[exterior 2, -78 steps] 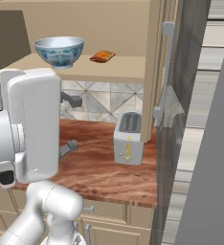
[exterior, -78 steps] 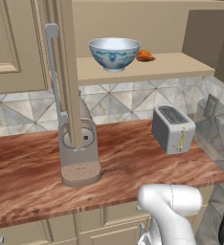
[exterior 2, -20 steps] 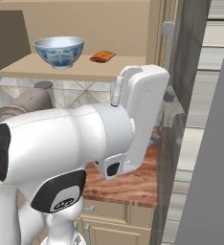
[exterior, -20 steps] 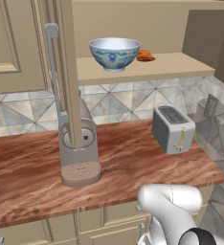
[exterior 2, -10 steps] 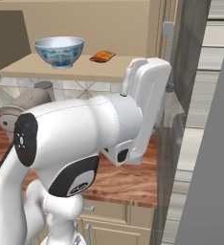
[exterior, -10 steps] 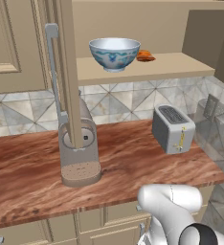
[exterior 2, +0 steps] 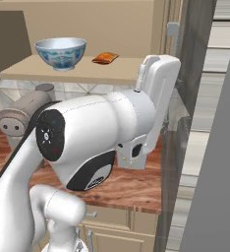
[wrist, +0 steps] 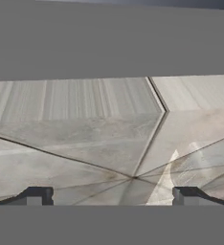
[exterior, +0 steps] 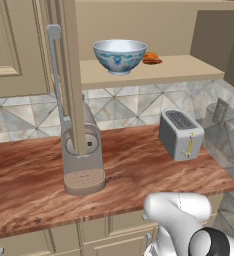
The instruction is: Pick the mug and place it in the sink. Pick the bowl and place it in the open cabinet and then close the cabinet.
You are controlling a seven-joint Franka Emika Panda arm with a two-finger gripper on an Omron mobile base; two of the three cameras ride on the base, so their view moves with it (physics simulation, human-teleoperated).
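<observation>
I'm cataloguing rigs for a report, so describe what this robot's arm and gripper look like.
The arm is glossy white with bulky rounded link housings and black circular joint caps, one bearing small red and white markings. A flat white rectangular link rises at its upper end. The gripper has two small dark grey, blocky finger tips. No loose cables are visible.

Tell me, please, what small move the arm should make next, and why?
Probably swing the open, empty claw toward the open door of the cabinet: the bowl already sits on its shelf, so closing looks like what remains, and the hand view faces tiled wall.
</observation>
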